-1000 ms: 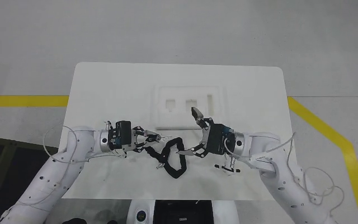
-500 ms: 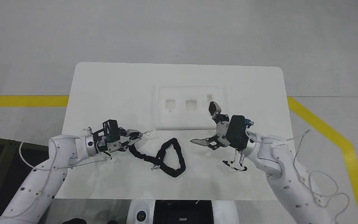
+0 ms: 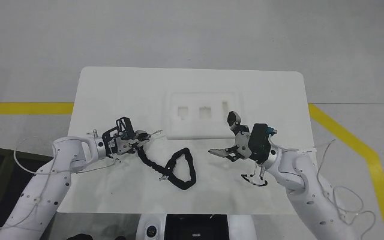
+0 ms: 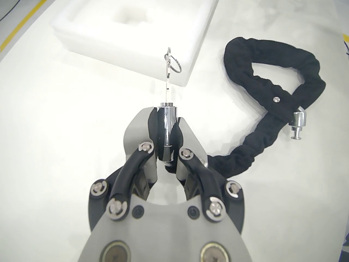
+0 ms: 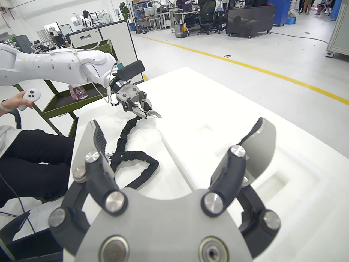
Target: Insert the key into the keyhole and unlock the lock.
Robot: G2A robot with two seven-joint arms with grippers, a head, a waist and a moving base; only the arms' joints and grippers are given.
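Note:
The black fabric-sleeved chain lock lies on the white table. My left gripper is shut on the chain's chrome lock cylinder, held a little above the table. The key with its ring sticks out of the cylinder's end. The chain's other end, a chrome pin, lies free on the table beside the loop. In the top view the left gripper is left of the chain. My right gripper stands open to the right of it with nothing between its fingers.
A white foam tray with several recesses sits at the table's centre back, just beyond both grippers. In the right wrist view the same foam tray lies right under the right gripper. Bare table stretches toward the left and far edges.
The left gripper drew back to the left with the cylinder and key, stretching the chain out. The right gripper pulled away to the right, staying open.

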